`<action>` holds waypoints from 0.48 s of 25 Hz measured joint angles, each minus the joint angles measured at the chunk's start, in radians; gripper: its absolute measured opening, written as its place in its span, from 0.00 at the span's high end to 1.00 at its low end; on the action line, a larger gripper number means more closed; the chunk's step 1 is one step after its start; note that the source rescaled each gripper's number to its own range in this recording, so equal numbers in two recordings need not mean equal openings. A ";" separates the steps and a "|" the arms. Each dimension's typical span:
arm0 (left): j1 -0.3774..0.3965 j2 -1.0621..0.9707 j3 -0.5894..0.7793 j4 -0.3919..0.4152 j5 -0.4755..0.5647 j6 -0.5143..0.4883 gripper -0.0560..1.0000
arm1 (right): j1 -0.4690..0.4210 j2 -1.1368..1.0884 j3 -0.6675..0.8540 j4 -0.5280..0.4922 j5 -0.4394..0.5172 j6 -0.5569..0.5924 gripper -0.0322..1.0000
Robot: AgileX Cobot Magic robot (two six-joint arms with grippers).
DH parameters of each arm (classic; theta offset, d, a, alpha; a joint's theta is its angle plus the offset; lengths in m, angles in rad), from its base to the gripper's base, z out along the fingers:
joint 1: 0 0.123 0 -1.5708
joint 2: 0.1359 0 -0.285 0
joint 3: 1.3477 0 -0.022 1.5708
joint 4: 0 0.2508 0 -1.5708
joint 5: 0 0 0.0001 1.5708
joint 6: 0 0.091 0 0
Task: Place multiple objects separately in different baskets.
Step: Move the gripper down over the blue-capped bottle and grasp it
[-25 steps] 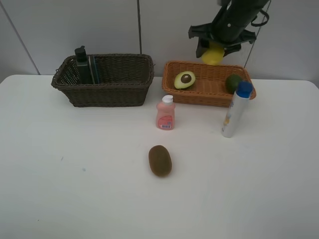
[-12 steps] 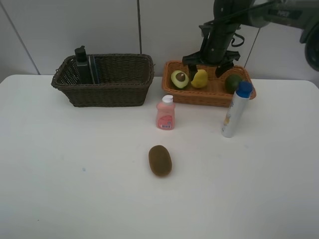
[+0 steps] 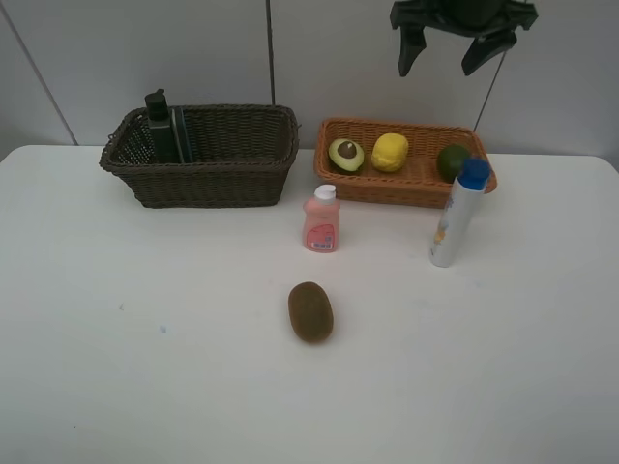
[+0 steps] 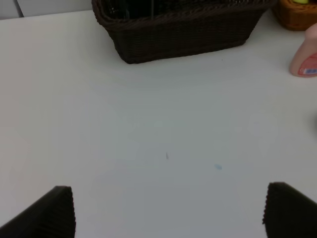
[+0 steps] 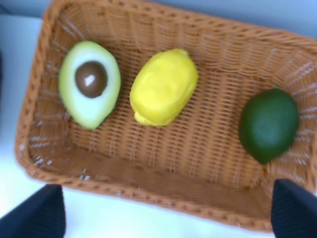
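The light orange basket [image 3: 382, 184] [image 5: 163, 193] holds a halved avocado [image 3: 345, 154] [image 5: 90, 83], a yellow lemon [image 3: 390, 152] [image 5: 164, 87] and a green lime [image 3: 451, 160] [image 5: 269, 124]. High above it my right gripper [image 3: 450, 53] [image 5: 166, 210] hangs open and empty. A dark brown basket [image 3: 208, 179] [image 4: 183, 34] at the back left contains a dark green pump bottle [image 3: 160, 126] and a dark block [image 3: 184, 133]. On the table stand a pink bottle [image 3: 321, 220] [image 4: 307, 57] and a white blue-capped tube [image 3: 456, 213]; a brown kiwi [image 3: 310, 311] lies nearer the front. My left gripper [image 4: 166, 210] is open over bare table.
The white table [image 3: 145, 319] stretches wide around the loose items. A grey panelled wall [image 3: 193, 48] rises behind the baskets. The tube stands just in front of the orange basket's right corner.
My right gripper opened and let the lemon drop into the orange basket between the halved avocado and the lime, then rose well above the basket. The left arm stayed still.
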 joint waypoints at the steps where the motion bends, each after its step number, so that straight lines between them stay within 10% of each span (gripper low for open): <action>1: 0.000 0.000 0.000 0.000 0.000 0.000 0.00 | 0.000 -0.036 0.035 0.002 0.000 0.008 0.00; 12: 0.000 0.000 0.000 0.000 0.000 0.000 0.00 | 0.000 -0.267 0.533 0.012 0.011 0.069 0.00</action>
